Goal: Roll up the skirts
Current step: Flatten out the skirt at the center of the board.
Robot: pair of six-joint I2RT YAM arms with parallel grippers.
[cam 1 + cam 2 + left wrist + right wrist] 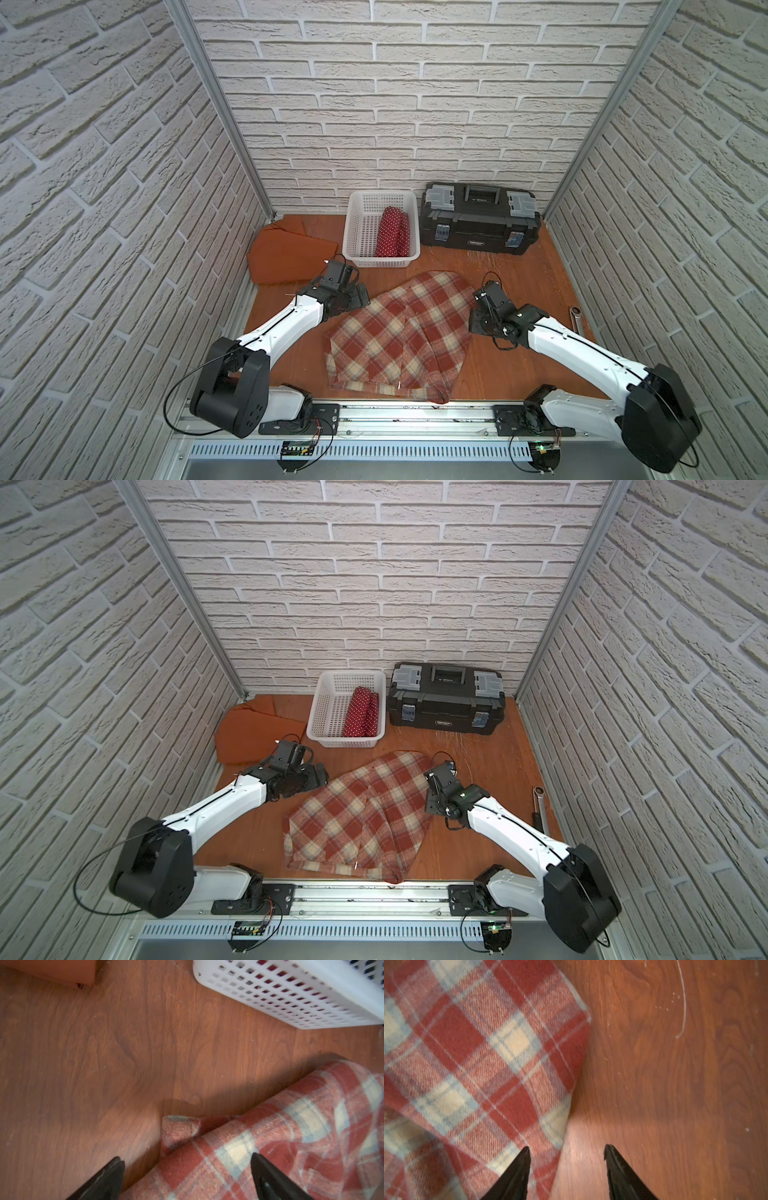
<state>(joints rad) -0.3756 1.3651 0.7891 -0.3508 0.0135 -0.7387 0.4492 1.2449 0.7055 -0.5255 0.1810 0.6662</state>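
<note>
Item 1, plaid skirt (399, 336): unrolled, flat at middle of desk (498, 374).
Item 2, polka-dot skirt (392, 232): rolled, inside white basket (359, 237).
Item 3, rust-orange skirt (286, 253): flat, far left corner.
Left tool (187, 1157): jaws apart, straddling plaid edge.
Right tool (566, 1148): jaws apart, straddling opposite edge, gripping nothing.

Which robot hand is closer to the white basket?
Left. The left gripper hovers just in front of the basket; the right gripper is farther, across the plaid skirt.
</note>
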